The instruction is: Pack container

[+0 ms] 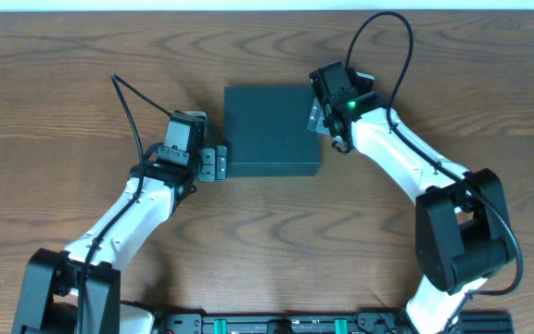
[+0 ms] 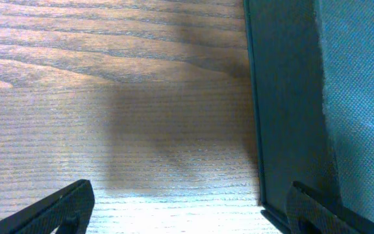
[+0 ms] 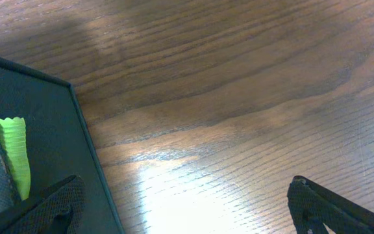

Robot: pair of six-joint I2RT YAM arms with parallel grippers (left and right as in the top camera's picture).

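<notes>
container point(image 1: 272, 130): dark teal-black square box, flat on the wood table point(image 1: 72, 56), mid-table and a bit toward the far side in the overhead. From above the top reads as one plain dark face; can't tell if the flap is fully seated. Right wrist view has the box's corner at frame left, with a bright green packet end point(image 3: 15, 156), crimped top edge, upright against the dark surface, and a grey-teal strip at the frame's left edge beside it. Whether that's inside the box or under the flap, can't tell. Left wrist view: box wall runs top to bottom at right, a woven teal surface point(image 2: 362, 97) beyond it. left gripper point(image 1: 215, 165) sits at the box's near-left corner, touching or just beside the side wall, can't tell which. It's released, spread wide: one finger point(image 2: 63, 208) over bare table, the other point(image 2: 320, 211) over the box, the box's edge between them. right gripper point(image 1: 317, 117) is at the box's right edge toward the far corner, also released and wide: one finger point(image 3: 44, 211) over the box, the other point(image 3: 339, 211) over table. green light point(image 1: 349, 104) lit on the right wrist. black cable point(image 1: 392, 28) loops over the right arm toward the far edge; a second cable point(image 1: 128, 102) rises off the left arm.
</notes>
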